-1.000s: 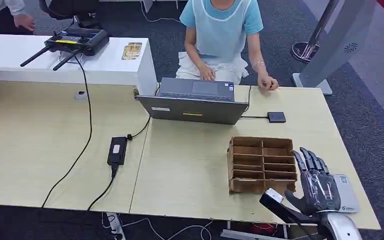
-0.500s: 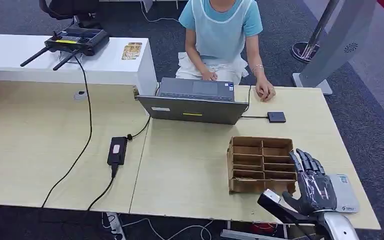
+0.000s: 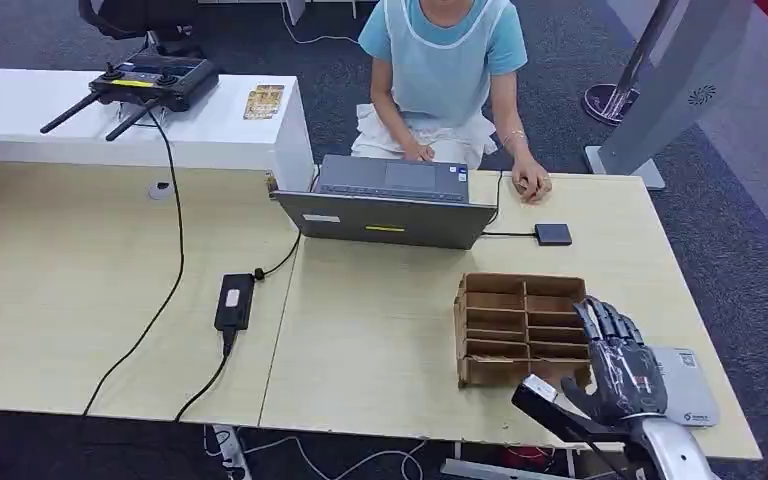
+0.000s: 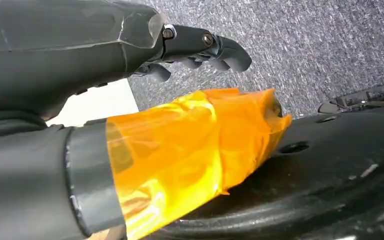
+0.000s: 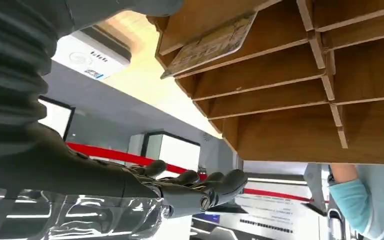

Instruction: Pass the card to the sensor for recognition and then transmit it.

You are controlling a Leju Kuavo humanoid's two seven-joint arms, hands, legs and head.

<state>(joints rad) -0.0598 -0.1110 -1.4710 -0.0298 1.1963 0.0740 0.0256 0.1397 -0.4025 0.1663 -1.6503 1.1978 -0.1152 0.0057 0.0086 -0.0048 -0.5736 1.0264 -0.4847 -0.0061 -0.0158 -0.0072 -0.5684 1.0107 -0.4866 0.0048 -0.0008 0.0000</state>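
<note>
Meanwhile the silver-armed right hand (image 3: 620, 365) had slid leftward over the last second, from above the white flat card-reader sensor (image 3: 690, 388) toward the right edge of the brown wooden compartment rack (image 3: 522, 328). Its dark fingers (image 5: 205, 187) stayed spread and straight, empty, nothing pinched. My read: it was closing in on the rack to pick a card, so grasping had not begun, and sensor pass and handover were both ahead.

Left to right on the table: the black power brick (image 3: 234, 300) sat at 9 o'clock of the rack, the grey open laptop (image 3: 388, 202) at 11 o'clock, the small black square box (image 3: 553, 234) at 12 o'clock. The seated person in a light-blue top (image 3: 445, 60) had moved one hand slightly at the far table edge.

The tan patterned card (image 5: 211, 46) lay tilted in a rack slot, seen from the right wrist; in the head view the slots were too small to make it out. The left hand (image 4: 130, 75) hung by the floor, fingers curled, an orange-taped part in front of it; whether it held anything I could not tell. The right hand covered part of the sensor.
</note>
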